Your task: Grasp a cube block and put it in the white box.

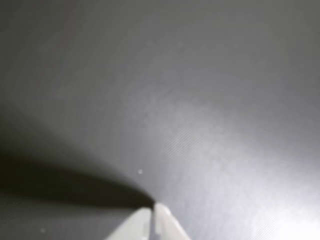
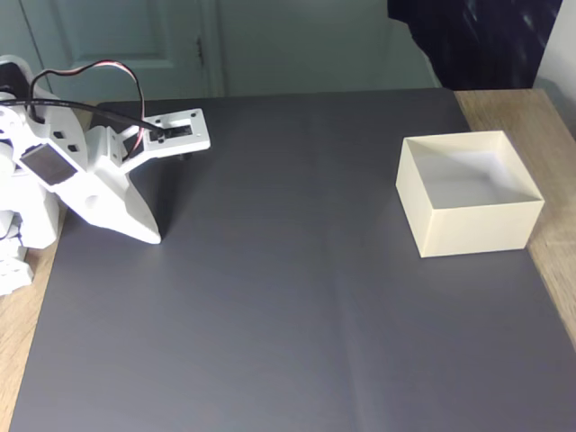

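The white plastic claw (image 2: pixel 155 236) rests closed and empty on the dark grey mat (image 2: pixel 288 297) at the far left of the counter, the square cream-white open box (image 2: pixel 471 227) sits far right looking empty, and I cannot see any yellow cube, so the job looks unstarted.

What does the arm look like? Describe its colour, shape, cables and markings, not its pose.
The arm is white moulded plastic with angular, wedge-shaped shells. Black and red-and-white cables loop over its top. A dark rectangular panel sits on one side, and a flat white bracket with square cut-outs sticks out. In the wrist view the gripper ends in pale, tapering jaws that meet at the tips.
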